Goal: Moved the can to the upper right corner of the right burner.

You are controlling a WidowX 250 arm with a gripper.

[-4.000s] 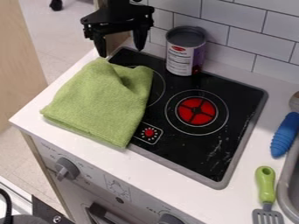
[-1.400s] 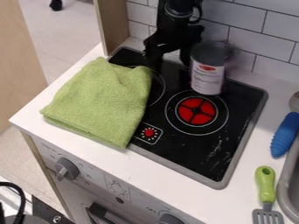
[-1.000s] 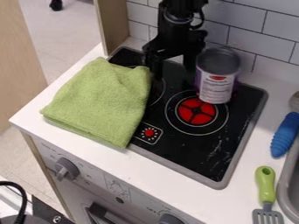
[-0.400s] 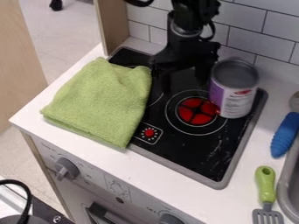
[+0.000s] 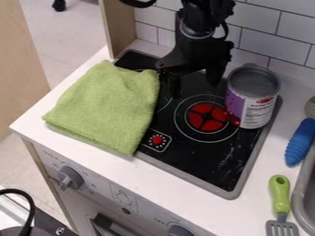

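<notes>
Gripper (image 5: 195, 84) hangs low over the back part of the cooktop (image 5: 206, 161), fingers spread, nothing pinched between them; arm (image 5: 203, 20) drops in from twelve o'clock, fingers pointing down, the left and right tips well apart. Can (image 5: 252, 99) stands upright just beside the gripper, toward four o'clock of it, close to the finger nearest it; contact cannot be told. Can is at about two to three o'clock of the right burner (image 5: 207, 116), its base near the cooktop's edge. Handling, as judged: stiff wall, smooth label likely a little slippery, weight uncertain, probably light if empty. Body looks broad against the finger gap, so a squeeze around the middle may be tight; pinching the rim of its grey top, one finger inside if it is hollow, seems the better hold. For sliding, a low push on the wall at its nine o'clock side should serve; a high one could tip it. Placement looks nearly done, perhaps wanting a small nudge toward one o'clock. Green cloth (image 5: 104, 108) lies at eight o'clock of the gripper.
</notes>
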